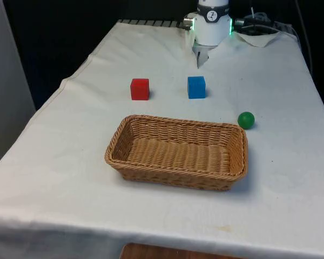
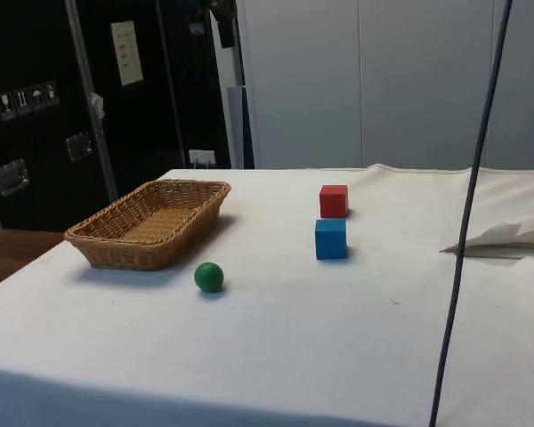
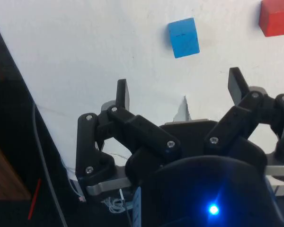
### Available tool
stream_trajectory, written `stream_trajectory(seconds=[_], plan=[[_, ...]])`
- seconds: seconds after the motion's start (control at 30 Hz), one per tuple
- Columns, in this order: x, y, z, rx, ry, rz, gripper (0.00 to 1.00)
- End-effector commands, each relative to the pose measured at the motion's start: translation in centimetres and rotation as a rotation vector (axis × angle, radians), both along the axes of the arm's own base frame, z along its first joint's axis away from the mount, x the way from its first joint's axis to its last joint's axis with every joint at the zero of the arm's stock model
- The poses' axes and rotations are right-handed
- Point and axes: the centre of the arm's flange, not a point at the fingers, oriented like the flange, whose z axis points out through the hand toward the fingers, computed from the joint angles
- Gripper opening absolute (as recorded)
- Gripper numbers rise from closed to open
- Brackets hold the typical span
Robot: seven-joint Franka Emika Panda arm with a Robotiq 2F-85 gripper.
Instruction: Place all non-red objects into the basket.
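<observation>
On the white-clothed worktop (image 1: pixel 54 178), a rectangular wicker basket (image 1: pixel 178 152) is sitting nearest the front camera, and nothing is lying inside it. Beyond the basket, a red cube (image 1: pixel 140 89) and a blue cube (image 1: pixel 196 87) are standing side by side with a clear gap between them, the red one toward the front view's left and the blue one toward the front view's right. A green ball (image 1: pixel 246 120) is resting on the cloth just off the basket's far corner on the front view's right, close to the wicker rim but not touching it. From the side camera, the basket (image 2: pixel 151 222) is lying apart from both cubes, the green ball (image 2: pixel 209 277) is sitting just beside the basket's near end, and the blue cube (image 2: pixel 331 238) is standing in front of the red cube (image 2: pixel 334 200). The tool (image 1: pixel 202 58) is hanging high above the cloth, well apart from every object. Through the wrist camera, the tool (image 3: pixel 180 92) is holding its two fingers (image 3: pixel 122 93) spread wide with nothing between them, and the blue cube (image 3: pixel 183 37) and red cube (image 3: pixel 276 18) are lying on the cloth beyond the fingertips.
</observation>
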Motion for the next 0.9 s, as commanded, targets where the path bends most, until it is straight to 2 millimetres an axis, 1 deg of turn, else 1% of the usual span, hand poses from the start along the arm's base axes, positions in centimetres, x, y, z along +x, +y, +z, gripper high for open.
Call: stream_trajectory(seconds=[0.0, 0.23, 0.27, 0.33, 0.53, 0.57, 0.6, 0.8, 0.83, 0.87], plan=[[-0.5, -0.1, 0.1, -0.002, -0.004, 0.003, 1.00], [-1.9, -0.6, 0.0, 0.004, -0.011, 0.010, 1.00], [-1.5, -0.5, -0.2, 0.009, 0.006, 0.008, 1.00], [-2.6, -0.8, -0.3, 0.008, -0.014, 0.009, 1.00], [-4.4, -1.1, -0.8, 0.018, -0.028, 0.014, 1.00], [-4.1, -1.0, -0.9, 0.023, -0.013, 0.015, 1.00], [-4.7, -1.2, -0.8, 0.020, -0.030, 0.015, 1.00], [-6.3, -1.4, -0.8, 0.029, -0.046, 0.022, 1.00], [-6.8, -1.4, -0.8, 0.032, -0.053, 0.023, 1.00], [-6.6, -1.4, -0.9, 0.040, -0.037, 0.026, 1.00]])
